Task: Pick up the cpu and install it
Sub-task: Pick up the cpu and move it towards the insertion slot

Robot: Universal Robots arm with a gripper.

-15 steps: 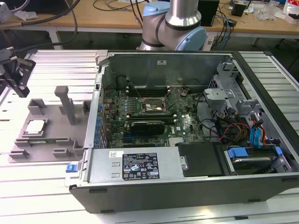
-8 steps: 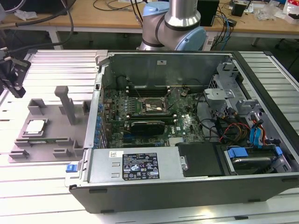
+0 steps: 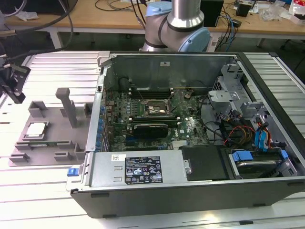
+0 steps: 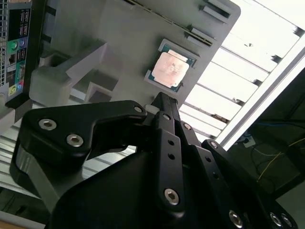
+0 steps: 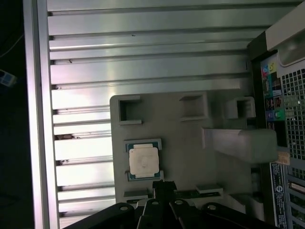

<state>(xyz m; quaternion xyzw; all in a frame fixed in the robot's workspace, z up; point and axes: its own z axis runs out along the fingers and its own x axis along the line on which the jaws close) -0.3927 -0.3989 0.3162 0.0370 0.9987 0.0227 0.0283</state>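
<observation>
- Your cpu [image 3: 36, 130] lies flat, metal top up, in a shallow square pocket of the grey tray [image 3: 52, 138]. It sits near the tray's end on the exterior view's left.
- In both wrist views the cpu [image 5: 143, 160] shows as a pale square on a green-edged board. It sits squarely in its pocket, with nothing on top of it.
- The tool [image 3: 13, 88] hangs at the far edge of the exterior view's left, above the desk [image 3: 47, 195] and beyond the tray. It is well apart from the cpu.
- Look at the first wrist view: the tool [image 5: 164, 185] has its fingertips brought together into one dark tip and grips nothing. The second wrist view shows the tool [image 4: 159, 98] the same way, with its tip pointing toward the cpu [image 4: 169, 70].
- The tray rests on the ribbed metal desk and carries an upright post [image 3: 66, 105] — standing between the cpu and the case [image 3: 190, 195].
- The case lies on its side just beside the tray, on the exterior view's right, with its side panel off.
- Inside it you can see the green motherboard [image 3: 190, 126] and its socket [image 3: 156, 109] — a dark square frame near the board's middle.
- The arm [image 3: 186, 19] rises behind the case.
</observation>
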